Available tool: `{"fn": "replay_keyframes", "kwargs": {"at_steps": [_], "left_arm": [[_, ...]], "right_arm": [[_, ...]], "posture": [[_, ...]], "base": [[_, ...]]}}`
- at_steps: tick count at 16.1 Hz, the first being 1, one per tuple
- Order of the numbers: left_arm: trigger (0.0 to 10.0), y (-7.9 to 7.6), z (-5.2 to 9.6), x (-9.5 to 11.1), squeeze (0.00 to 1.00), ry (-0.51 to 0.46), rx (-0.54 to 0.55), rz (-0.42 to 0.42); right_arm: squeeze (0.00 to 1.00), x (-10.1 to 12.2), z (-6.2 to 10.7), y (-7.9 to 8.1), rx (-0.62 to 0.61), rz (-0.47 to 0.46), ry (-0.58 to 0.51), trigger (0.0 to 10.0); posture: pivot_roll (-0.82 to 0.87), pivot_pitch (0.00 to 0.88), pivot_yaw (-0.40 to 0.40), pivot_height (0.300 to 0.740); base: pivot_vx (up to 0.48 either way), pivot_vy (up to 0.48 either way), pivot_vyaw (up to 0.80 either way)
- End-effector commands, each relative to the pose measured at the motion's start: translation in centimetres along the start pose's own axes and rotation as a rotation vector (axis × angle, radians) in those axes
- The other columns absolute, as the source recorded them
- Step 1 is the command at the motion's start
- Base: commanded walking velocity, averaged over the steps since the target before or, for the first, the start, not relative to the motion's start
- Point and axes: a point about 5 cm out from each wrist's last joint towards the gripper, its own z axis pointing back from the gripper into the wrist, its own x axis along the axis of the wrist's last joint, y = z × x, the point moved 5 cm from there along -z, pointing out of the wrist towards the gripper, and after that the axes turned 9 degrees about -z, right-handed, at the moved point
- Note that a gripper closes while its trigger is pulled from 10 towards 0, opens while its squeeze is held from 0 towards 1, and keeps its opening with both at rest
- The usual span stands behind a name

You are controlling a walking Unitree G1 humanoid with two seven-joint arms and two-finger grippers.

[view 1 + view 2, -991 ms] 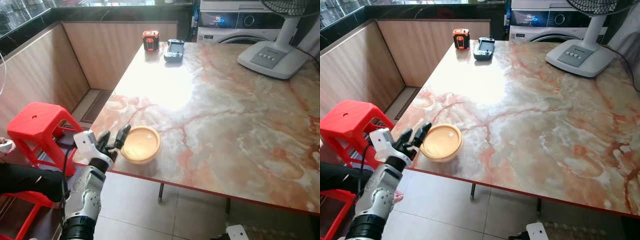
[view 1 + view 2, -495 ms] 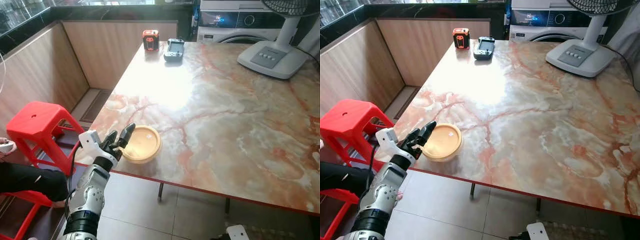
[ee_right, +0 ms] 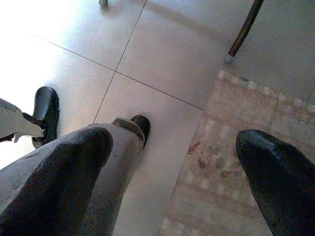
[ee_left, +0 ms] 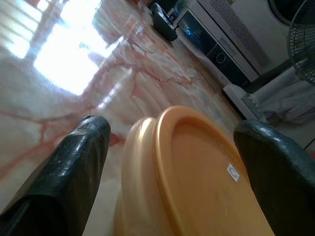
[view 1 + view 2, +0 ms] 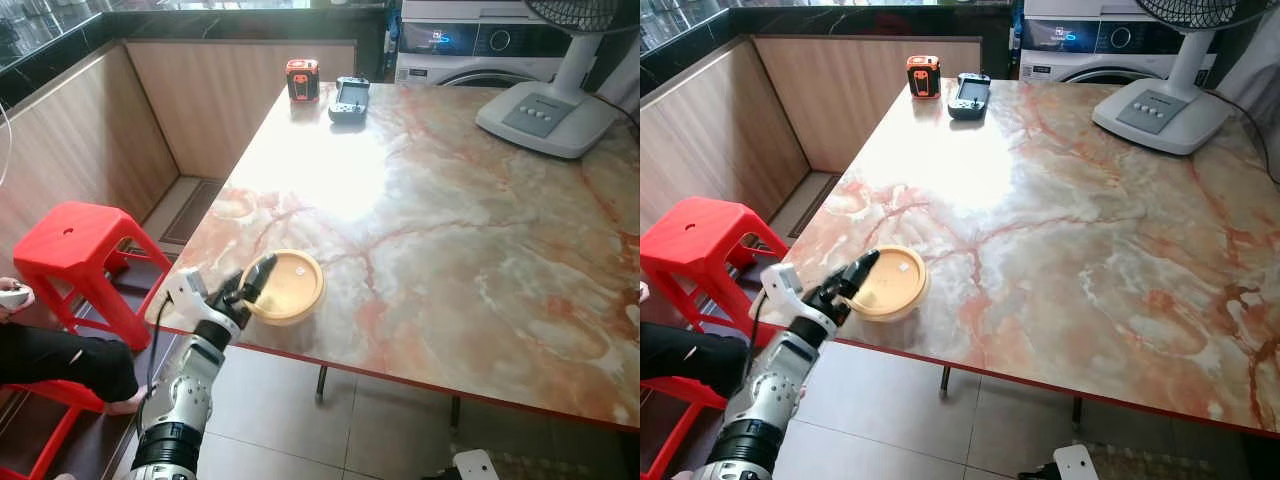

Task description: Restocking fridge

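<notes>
A round orange container with a lid (image 5: 285, 287) sits on the marble table (image 5: 450, 230), close to its near left edge. My left gripper (image 5: 250, 283) reaches over that edge and is open. In the left wrist view its two black fingers (image 4: 83, 147) stand on either side of the container (image 4: 197, 177), very near its wall; I cannot tell whether they touch it. My right gripper (image 3: 172, 140) hangs open over the tiled floor, holding nothing.
A red plastic stool (image 5: 75, 240) stands left of the table, with a person's leg (image 5: 50, 360) beside it. At the far end lie an orange device (image 5: 302, 80), a game controller (image 5: 349, 100) and a fan's base (image 5: 545, 115). A rug (image 3: 236, 196) lies on the floor.
My left gripper has moved slightly right, from beside the orange container to around its left part. The container has stayed in place.
</notes>
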Motion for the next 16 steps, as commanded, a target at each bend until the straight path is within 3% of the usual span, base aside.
{"fn": "replay_keyframes", "kwargs": {"at_steps": [1, 8, 9, 10, 11, 16], "left_arm": [[10.0, 0.1, 0.0, -0.2, 0.0, 0.008, -0.005, 0.026], [10.0, -0.6, -0.4, -1.3, 0.0, 0.051, -0.048, 0.063], [9.5, -0.9, -0.5, -1.3, 0.0, 0.054, -0.057, 0.064], [8.0, -0.9, -0.6, -1.4, 0.0, 0.055, -0.06, 0.065], [0.0, -1.1, -0.6, -1.5, 0.0, 0.061, -0.073, 0.069], [0.0, -1.2, -0.7, -1.7, 0.0, 0.073, -0.081, 0.062]], "right_arm": [[0.0, -0.3, 0.0, 0.1, -0.001, 0.001, 0.011, 10.0], [0.0, -0.3, 0.0, -0.1, -0.002, 0.013, 0.013, 10.0], [0.0, -0.3, 0.0, -0.1, -0.003, 0.014, 0.013, 10.0], [0.0, -0.3, 0.0, -0.1, -0.004, 0.014, 0.013, 10.0], [0.0, -0.3, 0.0, -0.1, -0.004, 0.014, 0.013, 10.0], [0.0, -0.3, 0.0, 0.0, -0.003, 0.023, 0.014, 10.0]], "posture": [[-0.08, 0.047, 0.052, 0.74], [-0.08, 0.048, 0.047, 0.74], [-0.08, 0.048, 0.049, 0.74], [-0.08, 0.048, 0.049, 0.74], [-0.08, 0.048, 0.049, 0.74], [-0.08, 0.048, 0.048, 0.74]], "base": [[0.0, 0.0, 0.0], [0.0, 0.0, 0.0], [0.0, 0.0, 0.0], [0.0, 0.0, 0.0], [0.0, 0.0, 0.0], [0.0, 0.0, 0.0]]}}
